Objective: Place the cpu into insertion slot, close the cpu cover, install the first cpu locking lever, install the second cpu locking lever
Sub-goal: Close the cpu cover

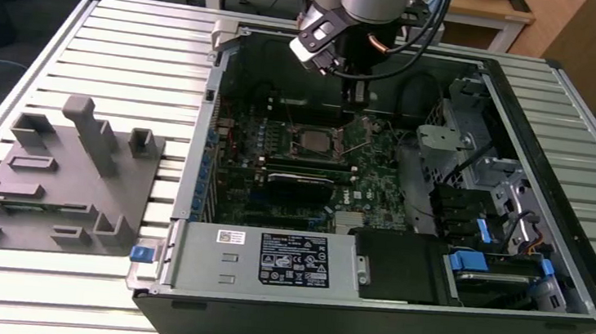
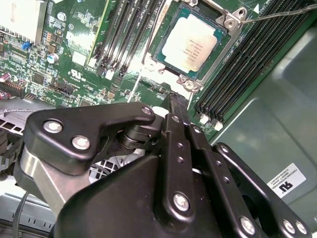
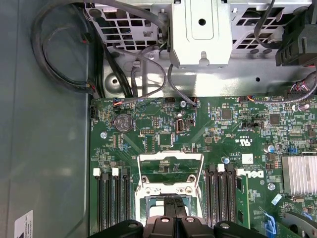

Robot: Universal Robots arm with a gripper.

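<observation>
The cpu (image 2: 192,42) lies flat in the slot (image 2: 191,84), silver face up; the fingers (image 2: 174,106) are pressed together, holding nothing, near the slot's edge; the cover (image 3: 171,188) stands raised, not yet down. The risk, as I judge it: shut tips pushing so thin a frame could slide off and strike the cpu or the memory slots (image 2: 247,64); the loose lever (image 2: 277,15) could snag. The second wrist view gives the seated cpu; the first wrist view gives the raised cover; the exterior view gives the case (image 1: 194,165) on the table (image 1: 124,44).
</observation>
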